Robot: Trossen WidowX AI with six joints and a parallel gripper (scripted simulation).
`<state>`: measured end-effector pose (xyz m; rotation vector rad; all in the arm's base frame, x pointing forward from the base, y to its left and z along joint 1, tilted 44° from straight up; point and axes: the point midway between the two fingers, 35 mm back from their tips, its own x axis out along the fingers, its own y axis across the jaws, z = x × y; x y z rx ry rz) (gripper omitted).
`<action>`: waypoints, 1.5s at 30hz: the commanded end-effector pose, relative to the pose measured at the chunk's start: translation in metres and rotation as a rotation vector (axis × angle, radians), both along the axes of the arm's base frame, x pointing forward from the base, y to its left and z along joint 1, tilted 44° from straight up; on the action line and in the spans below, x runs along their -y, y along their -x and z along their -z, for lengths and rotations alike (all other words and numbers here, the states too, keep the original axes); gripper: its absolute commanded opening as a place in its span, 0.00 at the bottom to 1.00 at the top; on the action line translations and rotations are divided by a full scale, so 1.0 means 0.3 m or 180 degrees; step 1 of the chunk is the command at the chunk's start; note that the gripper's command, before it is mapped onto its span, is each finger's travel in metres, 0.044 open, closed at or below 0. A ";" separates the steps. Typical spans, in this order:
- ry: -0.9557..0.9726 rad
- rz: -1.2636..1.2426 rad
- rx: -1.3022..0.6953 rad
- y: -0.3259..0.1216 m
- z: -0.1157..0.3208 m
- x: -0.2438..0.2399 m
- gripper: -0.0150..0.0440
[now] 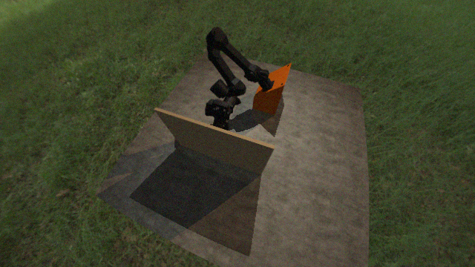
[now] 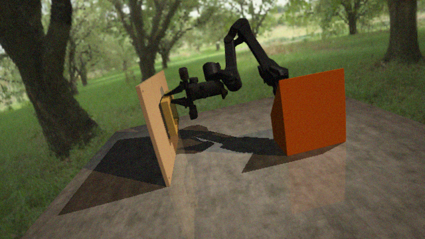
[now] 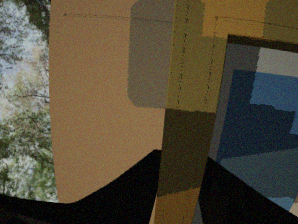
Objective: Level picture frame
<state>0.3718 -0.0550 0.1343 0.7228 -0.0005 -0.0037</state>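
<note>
The picture frame (image 2: 170,123) (image 3: 194,75) is yellow-brown around a blue picture and hangs in front of the upright tan wall board (image 1: 215,140) (image 2: 151,91) (image 3: 100,100). My gripper (image 2: 167,98) (image 3: 178,159) is shut on the frame's side bar, with one black finger on each side of it in the wrist view. The bar leans slightly in that view, its lower end further left. The screw and the notched strip are hidden. In the top view the board hides the frame and fingertips. I cannot tell whether the frame is lifted off the screw.
An orange block (image 1: 266,100) (image 2: 313,113) with a slanted face stands by the arm's base, opposite the board. The arm arches between block and board. Both stand on a grey-brown slab (image 1: 315,156) (image 2: 232,199) with grass around it. Dark shadows lie behind the board and beneath the arm.
</note>
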 end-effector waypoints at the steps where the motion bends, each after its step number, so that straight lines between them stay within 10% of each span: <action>1: -0.0079 -0.0001 0.0002 0.000 0.000 0.001 0.25; 13: -0.0279 -0.0001 0.0002 0.000 0.001 0.002 0.25; 23: -0.0219 0.0001 0.0001 0.000 0.001 0.001 0.69; 45: 0.0230 0.0028 -0.0015 0.189 -0.128 -0.125 0.69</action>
